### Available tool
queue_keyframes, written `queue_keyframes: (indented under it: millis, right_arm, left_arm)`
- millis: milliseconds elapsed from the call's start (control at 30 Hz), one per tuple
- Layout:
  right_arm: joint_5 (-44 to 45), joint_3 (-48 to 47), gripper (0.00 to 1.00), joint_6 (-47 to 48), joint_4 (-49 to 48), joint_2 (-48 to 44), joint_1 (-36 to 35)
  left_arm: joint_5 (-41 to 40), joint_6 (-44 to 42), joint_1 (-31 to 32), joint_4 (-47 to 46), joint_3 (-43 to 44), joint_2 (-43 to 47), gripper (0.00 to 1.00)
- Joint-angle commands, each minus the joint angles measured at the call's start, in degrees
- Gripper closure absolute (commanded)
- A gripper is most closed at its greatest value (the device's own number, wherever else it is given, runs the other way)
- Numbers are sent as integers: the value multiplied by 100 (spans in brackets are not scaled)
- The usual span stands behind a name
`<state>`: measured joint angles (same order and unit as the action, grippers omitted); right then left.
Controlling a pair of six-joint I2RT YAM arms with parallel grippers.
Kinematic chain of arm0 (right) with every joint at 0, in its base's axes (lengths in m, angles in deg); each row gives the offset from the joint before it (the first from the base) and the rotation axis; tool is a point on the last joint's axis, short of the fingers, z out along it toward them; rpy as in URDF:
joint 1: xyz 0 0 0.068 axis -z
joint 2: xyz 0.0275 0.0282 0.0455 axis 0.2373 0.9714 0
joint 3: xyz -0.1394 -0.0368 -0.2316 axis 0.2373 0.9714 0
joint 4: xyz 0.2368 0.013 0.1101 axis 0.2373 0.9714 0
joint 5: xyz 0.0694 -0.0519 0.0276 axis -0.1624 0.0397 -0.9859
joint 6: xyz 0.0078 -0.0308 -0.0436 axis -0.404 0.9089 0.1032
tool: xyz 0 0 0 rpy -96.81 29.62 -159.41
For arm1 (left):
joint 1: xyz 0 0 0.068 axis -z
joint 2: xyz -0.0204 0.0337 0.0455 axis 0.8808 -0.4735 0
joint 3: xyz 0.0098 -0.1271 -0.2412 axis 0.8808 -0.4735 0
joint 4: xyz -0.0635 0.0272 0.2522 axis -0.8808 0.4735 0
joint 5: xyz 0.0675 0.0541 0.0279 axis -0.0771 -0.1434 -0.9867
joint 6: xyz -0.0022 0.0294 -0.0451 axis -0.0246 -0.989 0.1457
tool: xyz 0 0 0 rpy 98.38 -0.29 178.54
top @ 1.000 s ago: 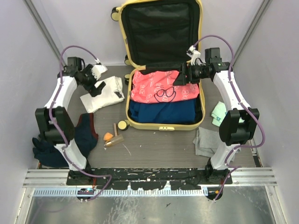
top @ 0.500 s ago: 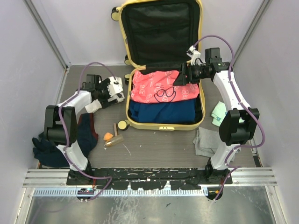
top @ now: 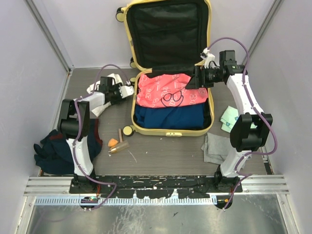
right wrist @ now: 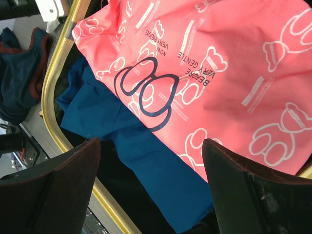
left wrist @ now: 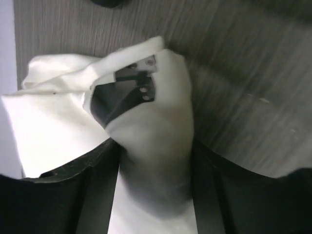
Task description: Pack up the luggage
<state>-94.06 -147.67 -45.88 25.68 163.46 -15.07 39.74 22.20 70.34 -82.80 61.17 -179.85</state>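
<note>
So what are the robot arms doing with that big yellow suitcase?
They are packing clothes into the luggage, which lies open on the table. A pink shirt and a blue garment are already inside. Beside the case, the left gripper has a white cloth bunched between its fingers. The right gripper hangs open over the pink shirt. A dark garment and a grey cloth wait outside.

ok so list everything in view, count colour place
suitcase: 1, pale yellow, open, far middle
top: 1, pink, in suitcase, far part
garment: 1, blue, in suitcase, near part
cloth: 1, white, left of the suitcase
clothes heap: 1, navy and red, near left
rag: 1, grey, near right
bundle: 1, pale green, right of the suitcase
small bits: 3, yellow-black, orange, tan, before suitcase
left gripper: 1, black, on the cloth
right gripper: 1, black, open over the top
</note>
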Motion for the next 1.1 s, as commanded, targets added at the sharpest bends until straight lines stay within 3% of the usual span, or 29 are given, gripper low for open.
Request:
queue_keyframes:
  millis: [0,200,367,500,767,1067]
  right_arm:
    - [-4,-209,11,40,-42,-167,67]
    - [-43,-216,11,14,-40,-222,141]
    - [-98,-140,11,-19,-53,-316,159]
    - [-127,-32,11,-38,-60,-427,169]
    - [-160,238,11,-79,-57,-616,222]
    - [-179,566,11,-66,-58,-827,350]
  left_arm:
    - [8,450,-136,986,821,-493,53]
    - [696,1339,-395,2478,1966,-694,99]
    - [1807,3161,-807,3898,3270,-765,100]
    - [2271,4615,-869,4283,3554,-408,100]
    - [2292,6691,-716,4221,3189,496,100]
    - [1435,8018,416,3711,2820,1338,100]
